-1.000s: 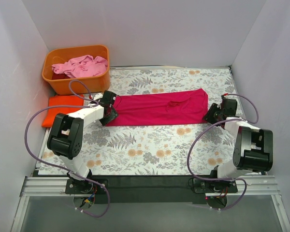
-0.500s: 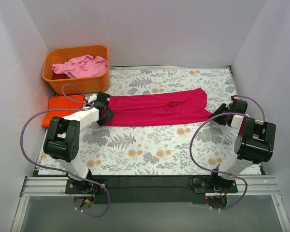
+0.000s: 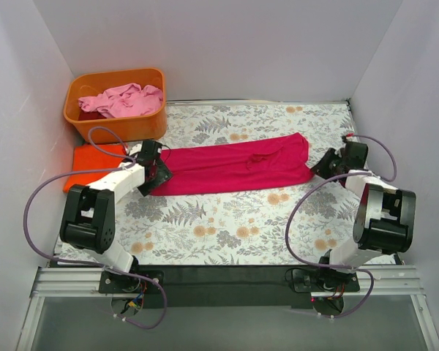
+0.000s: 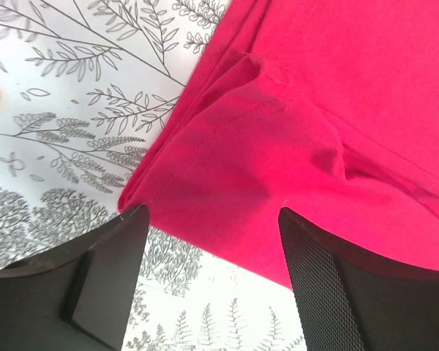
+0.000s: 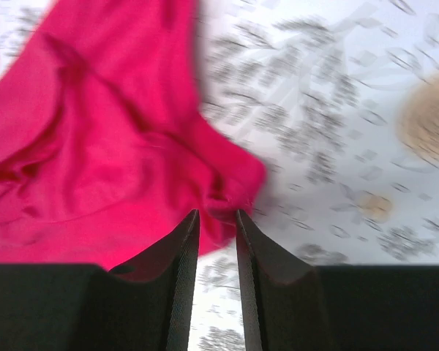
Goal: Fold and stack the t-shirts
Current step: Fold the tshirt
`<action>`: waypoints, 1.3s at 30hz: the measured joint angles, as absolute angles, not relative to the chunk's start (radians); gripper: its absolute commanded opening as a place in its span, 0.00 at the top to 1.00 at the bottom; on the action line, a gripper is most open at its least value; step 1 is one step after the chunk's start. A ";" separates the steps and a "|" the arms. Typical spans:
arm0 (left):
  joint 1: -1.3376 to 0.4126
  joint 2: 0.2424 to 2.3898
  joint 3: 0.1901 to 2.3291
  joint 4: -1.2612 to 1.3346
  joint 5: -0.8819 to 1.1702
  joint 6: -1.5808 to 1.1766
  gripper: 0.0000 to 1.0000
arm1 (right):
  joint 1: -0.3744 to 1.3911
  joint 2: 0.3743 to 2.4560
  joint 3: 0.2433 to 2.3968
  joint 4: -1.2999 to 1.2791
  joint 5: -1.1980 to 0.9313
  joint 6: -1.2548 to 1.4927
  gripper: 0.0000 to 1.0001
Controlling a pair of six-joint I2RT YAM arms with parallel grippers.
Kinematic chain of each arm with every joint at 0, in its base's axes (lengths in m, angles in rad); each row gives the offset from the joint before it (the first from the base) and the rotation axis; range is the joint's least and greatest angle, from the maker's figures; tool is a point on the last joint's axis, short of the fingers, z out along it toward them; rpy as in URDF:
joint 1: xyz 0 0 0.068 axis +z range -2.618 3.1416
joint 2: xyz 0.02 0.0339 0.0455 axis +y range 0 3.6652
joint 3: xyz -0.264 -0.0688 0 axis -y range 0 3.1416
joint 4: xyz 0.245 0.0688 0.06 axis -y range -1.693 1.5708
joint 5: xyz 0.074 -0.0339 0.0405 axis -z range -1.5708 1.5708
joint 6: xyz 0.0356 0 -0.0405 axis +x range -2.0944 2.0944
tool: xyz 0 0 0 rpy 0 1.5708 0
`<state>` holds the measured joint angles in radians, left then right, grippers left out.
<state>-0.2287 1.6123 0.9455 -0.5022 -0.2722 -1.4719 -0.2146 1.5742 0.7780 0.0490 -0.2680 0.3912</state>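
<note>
A magenta-red t-shirt [image 3: 234, 164] lies stretched in a long band across the middle of the floral-print table [image 3: 227, 227], running from 9 o'clock to 3 o'clock, with one arm at each end.

At the 9 o'clock end, the left gripper [image 3: 155, 174] hangs low over the shirt's edge. In the left wrist view its two black fingers [image 4: 110, 270] stand wide apart. A hemmed, folded edge of the shirt lies flat on the table between them, and neither finger presses the cloth.

At the 3 o'clock end, the right gripper [image 3: 323, 164] points in at the shirt's corner. In the blurred right wrist view its jaws are narrow, and a bunched corner of the magenta-red cloth is pinched between the fingertips [image 5: 186, 241], with creases running in toward them.

Just beyond the left gripper, toward 9 o'clock at the table's edge, an orange t-shirt [image 3: 95, 157] lies folded flat.

At 10 o'clock, in the far left corner, stands an orange plastic tub [image 3: 110, 128]. A crumpled pale pink t-shirt [image 3: 124, 99] is heaped inside it, and a dark red t-shirt [image 3: 90, 115] shows beneath the pink one at the tub's left side.
</note>
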 measured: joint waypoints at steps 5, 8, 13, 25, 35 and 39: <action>-0.225 1.578 0.988 -0.532 -0.270 -1.444 0.33 | -0.076 1.551 0.884 0.049 -0.266 0.387 0.67; -0.225 1.568 1.002 -0.530 -0.269 -1.423 0.33 | 0.020 1.580 0.988 0.050 -0.289 0.383 0.67; -0.225 1.508 0.965 -0.518 -0.269 -1.372 0.32 | 0.152 1.733 1.216 0.071 -0.342 0.377 0.67; -0.225 1.166 0.685 -0.454 -0.337 -1.311 0.32 | 0.271 2.093 1.467 0.068 -0.418 0.396 0.67; -0.225 1.156 0.659 -0.417 -0.362 -1.305 0.32 | 0.283 2.104 1.391 0.062 -0.456 0.408 0.75; -0.225 1.156 0.659 -0.413 -0.367 -1.305 0.32 | 0.283 2.092 1.335 0.059 -0.456 0.408 0.76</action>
